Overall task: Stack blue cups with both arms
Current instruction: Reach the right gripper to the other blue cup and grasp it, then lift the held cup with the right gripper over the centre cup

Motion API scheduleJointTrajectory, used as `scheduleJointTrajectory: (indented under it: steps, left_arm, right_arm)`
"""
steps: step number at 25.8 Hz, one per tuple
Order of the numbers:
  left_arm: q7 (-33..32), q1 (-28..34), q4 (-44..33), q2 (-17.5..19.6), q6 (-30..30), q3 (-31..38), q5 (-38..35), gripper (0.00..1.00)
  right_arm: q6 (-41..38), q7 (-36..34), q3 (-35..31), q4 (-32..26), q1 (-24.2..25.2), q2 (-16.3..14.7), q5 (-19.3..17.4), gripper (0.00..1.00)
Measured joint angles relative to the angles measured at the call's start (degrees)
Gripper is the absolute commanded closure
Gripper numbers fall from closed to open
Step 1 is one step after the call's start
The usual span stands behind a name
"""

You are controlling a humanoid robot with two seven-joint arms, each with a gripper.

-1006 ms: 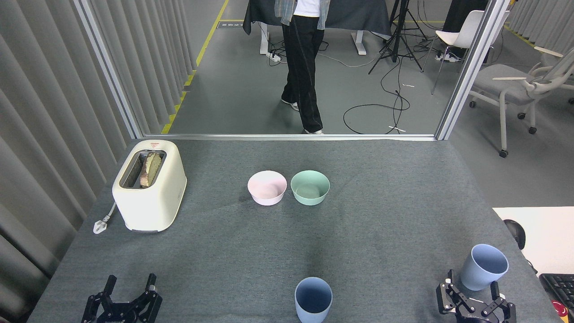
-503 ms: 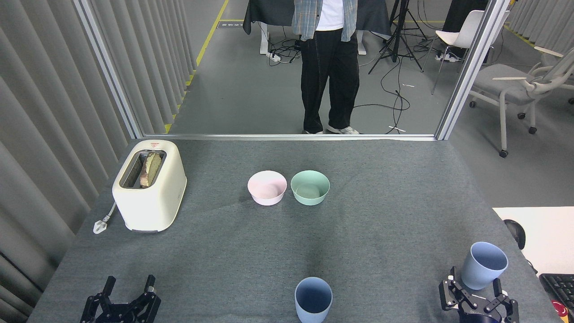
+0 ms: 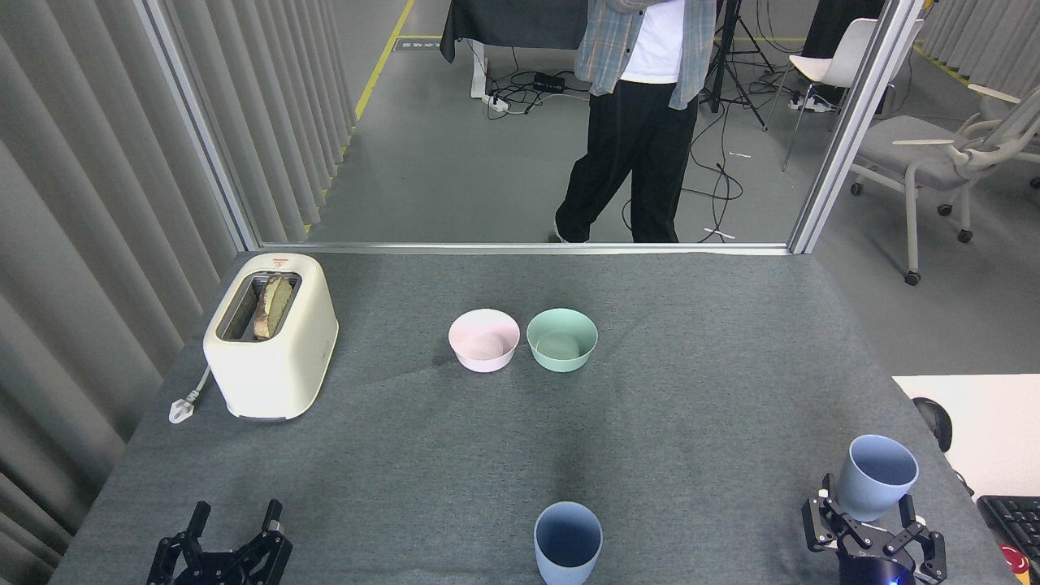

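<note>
One blue cup (image 3: pixel 568 542) stands upright at the near edge of the table, centre, with nothing touching it. The other blue cup (image 3: pixel 878 476) is at the near right, slightly tilted, its base sitting between the black fingers of my right gripper (image 3: pixel 866 510), which is shut on its lower part. My left gripper (image 3: pixel 232 526) is at the near left corner, fingers spread open and holding nothing, far from both cups.
A cream toaster (image 3: pixel 270 335) with bread stands at the left. A pink bowl (image 3: pixel 483 340) and a mint-green bowl (image 3: pixel 561 340) sit mid-table. A person (image 3: pixel 634 122) walks beyond the far edge. A white desk with a keyboard (image 3: pixel 1011 520) borders the right.
The right gripper has shifted slightly right with its blue cup, which sits a little higher and more upright. The left gripper stayed still. The person walked to the right.
</note>
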Motion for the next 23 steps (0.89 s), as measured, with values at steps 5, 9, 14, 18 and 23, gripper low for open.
scheduleJointTrajectory:
  steps: [5, 9, 14, 18, 23]
  left_arm:
    - [0.0, 0.16, -0.01, 0.01, -0.03, 0.0, 0.0, 0.0]
    - [0.1, 0.24, -0.01, 0.01, -0.11, 0.0, -0.02, 0.0]
    - [0.11, 0.2, 0.0, -0.02, -0.11, -0.04, -0.02, 0.0]
    - [0.11, 0.11, 0.04, -0.07, -0.11, -0.08, -0.02, 0.0]
    - [0.11, -0.02, 0.07, -0.06, -0.09, -0.09, -0.02, 0.0]
  right_arm:
    - [-0.06, -0.03, -0.02, 0.92, -0.85, -0.66, -0.15, 0.0]
    - [-0.12, 0.12, -0.07, 2.24, -1.73, -1.54, -0.36, 0.0]
    - [-0.17, 0.16, -0.12, 3.82, -2.56, -2.98, -0.5, 0.0]
    - [0.09, 0.26, -0.15, 5.48, -3.07, -3.42, -0.52, 0.0]
    - [0.56, 0.49, -0.18, 7.31, -4.1, -3.77, -0.59, 0.0]
